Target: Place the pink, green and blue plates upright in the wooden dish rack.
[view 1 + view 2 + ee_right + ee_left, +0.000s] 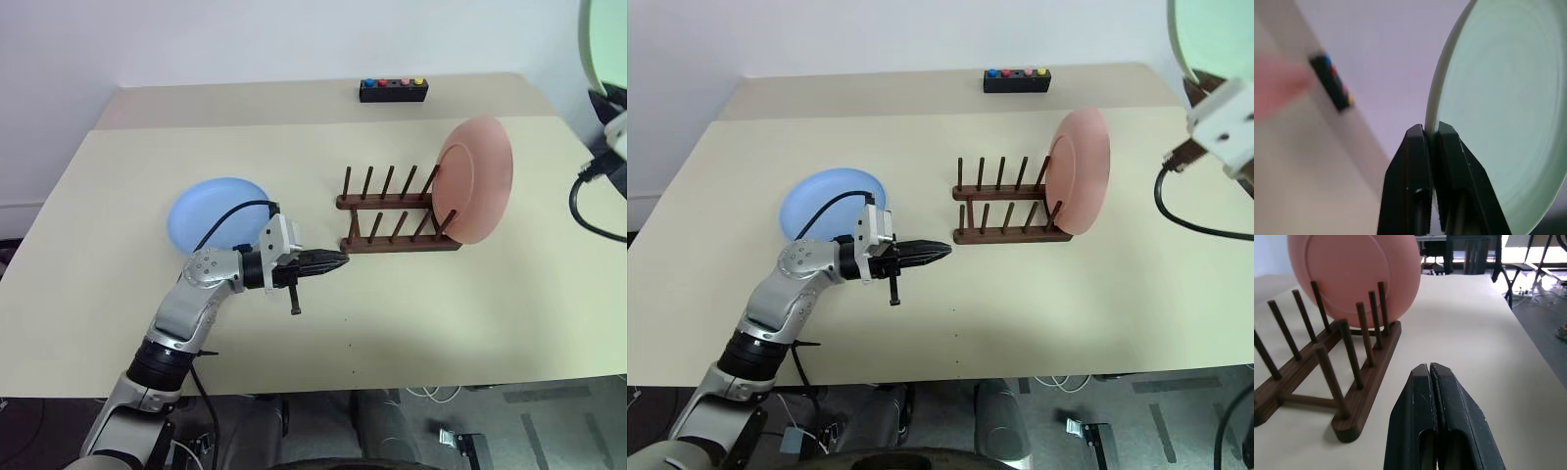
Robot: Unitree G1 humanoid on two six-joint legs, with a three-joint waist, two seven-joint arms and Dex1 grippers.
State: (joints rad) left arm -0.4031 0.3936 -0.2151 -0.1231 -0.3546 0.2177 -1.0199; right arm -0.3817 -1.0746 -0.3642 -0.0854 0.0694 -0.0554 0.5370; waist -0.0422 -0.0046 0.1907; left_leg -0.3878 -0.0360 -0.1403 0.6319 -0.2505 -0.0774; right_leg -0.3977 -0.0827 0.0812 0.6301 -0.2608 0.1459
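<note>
My right gripper (1431,134) pinches the green plate (1503,98) by its rim, held high beside the table (470,313); thin grip, could slip. Pink plate (477,176) racked in the wooden dish rack (392,220), blue plate (217,213) flat. Left gripper (328,262) closed, empty.

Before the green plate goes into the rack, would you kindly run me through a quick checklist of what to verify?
1. Right pincer clamped on the green plate's rim: ok.
2. Pink plate upright in the end slot of the wooden dish rack: ok.
3. Free slots beside the pink plate: ok, the other pegs stand bare.
4. Left pincer shut and empty, but close to the rack's near end: not ok, may crowd the approach.
5. Blue plate lying flat on the table, away from the rack: ok.
6. Green plate lined up with a slot: not ok, it is high and off to the right.
</note>
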